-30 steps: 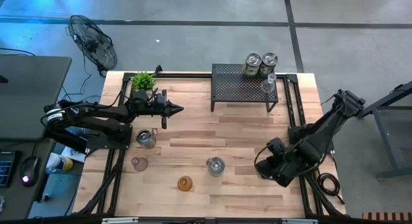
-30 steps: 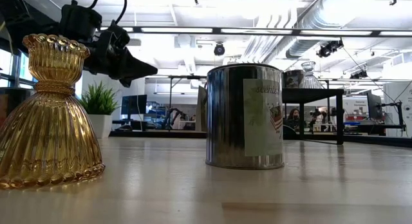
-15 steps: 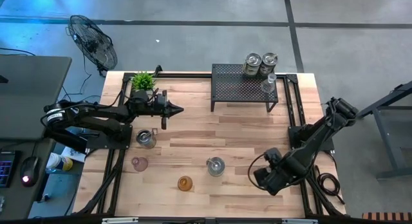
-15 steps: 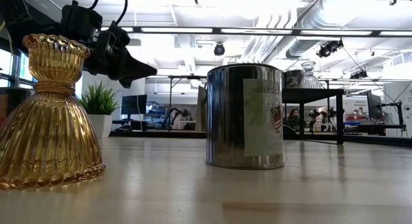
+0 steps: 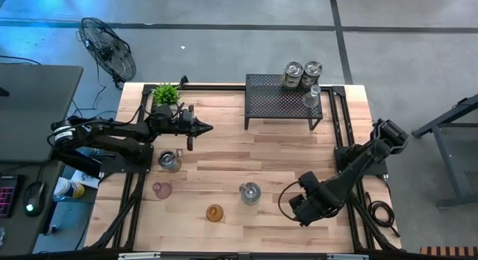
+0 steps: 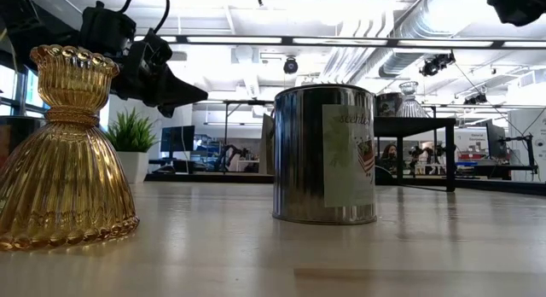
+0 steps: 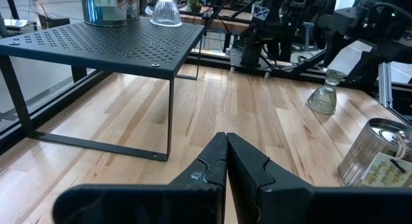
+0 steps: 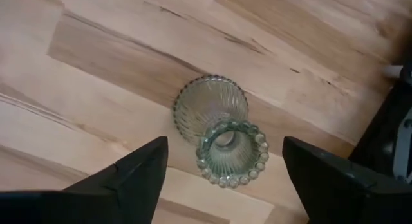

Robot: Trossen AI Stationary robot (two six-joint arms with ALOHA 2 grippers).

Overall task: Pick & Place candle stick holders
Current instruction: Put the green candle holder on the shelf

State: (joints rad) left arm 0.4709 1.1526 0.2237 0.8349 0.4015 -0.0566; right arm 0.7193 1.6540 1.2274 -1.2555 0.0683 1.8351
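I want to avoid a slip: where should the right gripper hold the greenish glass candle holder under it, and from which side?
Grip the greenish candle holder at its narrow neck, just under the beaded top rim, coming straight down from above. It stands upright on the table, flaring into a wide ribbed base, so the neck is probably the safest hold. The right gripper is open, one finger at each side.

The table (image 5: pixel 284 155) is viewed from straight overhead; the rack (image 5: pixel 282 99) (image 7: pixel 109 40) is seen in the left wrist view.
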